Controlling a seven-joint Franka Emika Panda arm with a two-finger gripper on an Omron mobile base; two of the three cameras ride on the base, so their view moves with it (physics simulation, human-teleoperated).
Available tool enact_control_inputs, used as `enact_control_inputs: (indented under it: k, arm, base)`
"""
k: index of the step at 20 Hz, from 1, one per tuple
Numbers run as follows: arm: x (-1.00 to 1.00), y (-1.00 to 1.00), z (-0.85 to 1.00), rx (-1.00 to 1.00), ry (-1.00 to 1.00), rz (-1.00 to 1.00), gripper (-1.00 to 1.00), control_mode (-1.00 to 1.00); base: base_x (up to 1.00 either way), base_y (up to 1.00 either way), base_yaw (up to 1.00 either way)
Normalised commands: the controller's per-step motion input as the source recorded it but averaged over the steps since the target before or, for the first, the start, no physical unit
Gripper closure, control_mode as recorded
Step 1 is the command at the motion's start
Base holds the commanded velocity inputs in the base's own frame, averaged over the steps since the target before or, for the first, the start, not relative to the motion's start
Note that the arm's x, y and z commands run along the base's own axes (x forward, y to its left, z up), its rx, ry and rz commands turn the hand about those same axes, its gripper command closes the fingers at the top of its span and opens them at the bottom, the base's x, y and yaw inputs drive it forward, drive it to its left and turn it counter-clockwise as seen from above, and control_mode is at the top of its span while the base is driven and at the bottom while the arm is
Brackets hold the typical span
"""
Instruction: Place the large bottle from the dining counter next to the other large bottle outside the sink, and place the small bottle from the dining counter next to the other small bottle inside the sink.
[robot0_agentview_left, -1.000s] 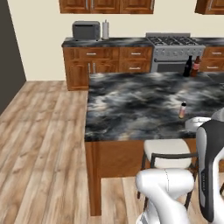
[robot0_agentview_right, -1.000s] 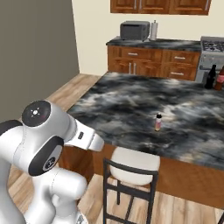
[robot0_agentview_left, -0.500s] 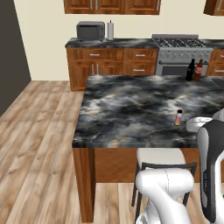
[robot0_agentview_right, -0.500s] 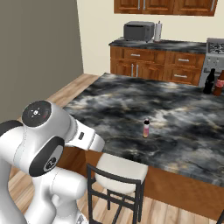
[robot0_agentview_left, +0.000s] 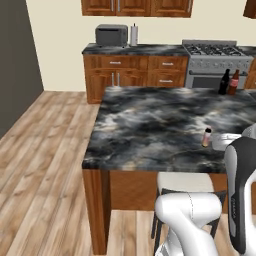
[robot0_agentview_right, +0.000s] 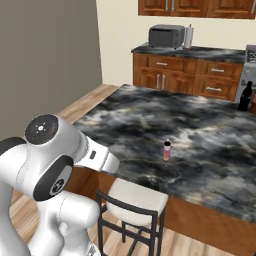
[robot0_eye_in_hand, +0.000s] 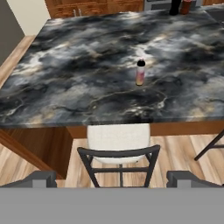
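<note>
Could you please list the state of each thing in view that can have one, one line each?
Small bottle: upright on the dining counter, capped, untouched.
Black bottle: upright at the counter's far edge, beside the brown bottle.
Brown bottle: upright, red label.
Gripper: open, empty, above the stool.
Stool: tucked at the counter's near edge.
Cabinet drawers: closed.

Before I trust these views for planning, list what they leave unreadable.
- Brown bottle: cut by the right edge of the right base view; label hidden.
- Black bottle: top cropped in the hand view.
- Small bottle: too small to read its label.
- Gripper: fingertips partly cut off at the hand view's bottom.
</note>
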Motion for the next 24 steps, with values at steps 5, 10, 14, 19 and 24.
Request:
enact_control_inputs:
  k: [5,10,14,19,24]
  arm:
    - [0.0,0.0,0.0,0.0,0.0,0.0,-1.0,1.0]
    - [0.0,0.0,0.0,0.0,0.0,0.0,-1.0,1.0]
    - [0.0,0.0,0.0,0.0,0.0,0.0,-1.0,1.0]
    - [0.0,0.0,0.0,0.0,0.0,0.0,-1.0,1.0]
    - [0.0,0.0,0.0,0.0,0.0,0.0,-1.0,1.0]
  base:
    - [0.18,-0.75,0.15]
    - [-0.5,-0.68,0.06]
    - [-0.03,-0.45,0.02]
    - [0.32,-0.37,0.0]
    - [0.02,-0.66,-0.04]
